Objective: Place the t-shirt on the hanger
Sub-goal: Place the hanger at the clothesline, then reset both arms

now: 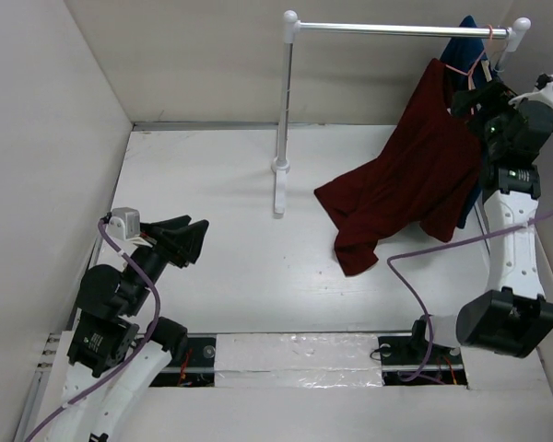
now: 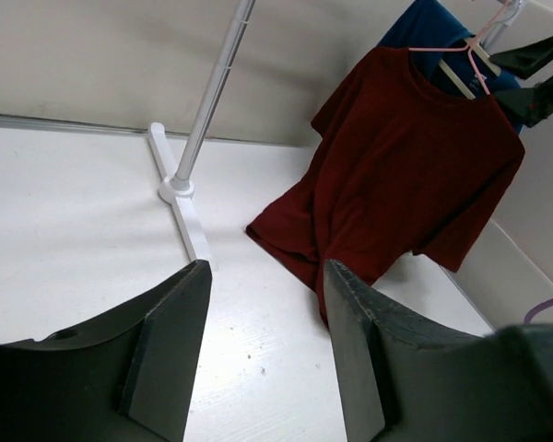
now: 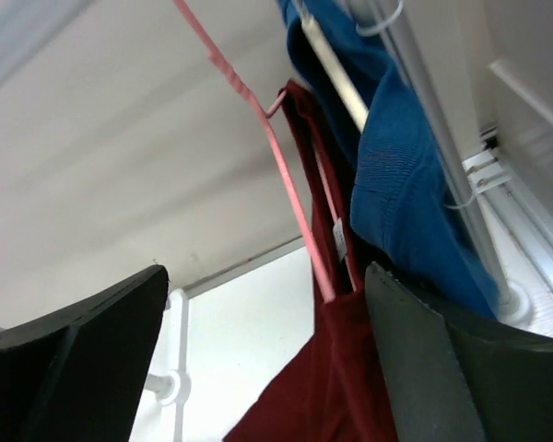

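Note:
The maroon t-shirt hangs by its collar on the pink wire hanger, whose hook is on the rail at the far right. Its lower part slumps onto the table. My right gripper is open beside the shirt's right shoulder. In the right wrist view the hanger and t-shirt lie between the jaws of my right gripper, close to the right finger. My left gripper is open and empty, high over the table at the left. In the left wrist view it faces the t-shirt and hanger.
A navy-blue garment on a pale bar hanger hangs behind the t-shirt on the same rail. The rack's white post and foot stand mid-table. White walls enclose the left, back and right.

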Robot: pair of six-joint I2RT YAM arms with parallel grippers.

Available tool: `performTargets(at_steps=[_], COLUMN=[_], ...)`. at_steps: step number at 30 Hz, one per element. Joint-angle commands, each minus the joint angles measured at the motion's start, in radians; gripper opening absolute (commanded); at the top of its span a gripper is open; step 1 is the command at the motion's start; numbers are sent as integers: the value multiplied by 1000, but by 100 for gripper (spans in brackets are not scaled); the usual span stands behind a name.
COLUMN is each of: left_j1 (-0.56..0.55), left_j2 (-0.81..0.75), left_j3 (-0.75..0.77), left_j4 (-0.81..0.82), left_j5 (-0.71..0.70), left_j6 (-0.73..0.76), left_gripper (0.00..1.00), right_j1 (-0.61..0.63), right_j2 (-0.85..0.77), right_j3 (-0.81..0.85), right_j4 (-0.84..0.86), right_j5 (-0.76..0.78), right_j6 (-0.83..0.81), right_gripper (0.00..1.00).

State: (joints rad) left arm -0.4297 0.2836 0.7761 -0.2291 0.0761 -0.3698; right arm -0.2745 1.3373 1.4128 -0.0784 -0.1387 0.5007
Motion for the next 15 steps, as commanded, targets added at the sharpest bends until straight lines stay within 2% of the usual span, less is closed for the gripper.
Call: performTargets(at_steps=[1,5,8,9,15], left_j1=[20,29,29,29,29], left_j2=[22,43,49,51,29], left_j3=[-6,-6,-5,-5,-11], left_j4=[37,37,33,33,33], left_j5=[14,24,22,8,-32], left_j6=[14,12,11,8,-4], left_gripper=[49,54,60,66,75], right_j1=[-6,32,87,101,230], right_j2=[-128,-278,-404,-430,-670], right_j3=[5,-87,-139,-185,-480], right_j4=[69,150,167,170,367], right_j5=[40,19,-57,-138,-517], right_j6=[39,101,127,130,229], right_gripper=[97,100,100,100,100])
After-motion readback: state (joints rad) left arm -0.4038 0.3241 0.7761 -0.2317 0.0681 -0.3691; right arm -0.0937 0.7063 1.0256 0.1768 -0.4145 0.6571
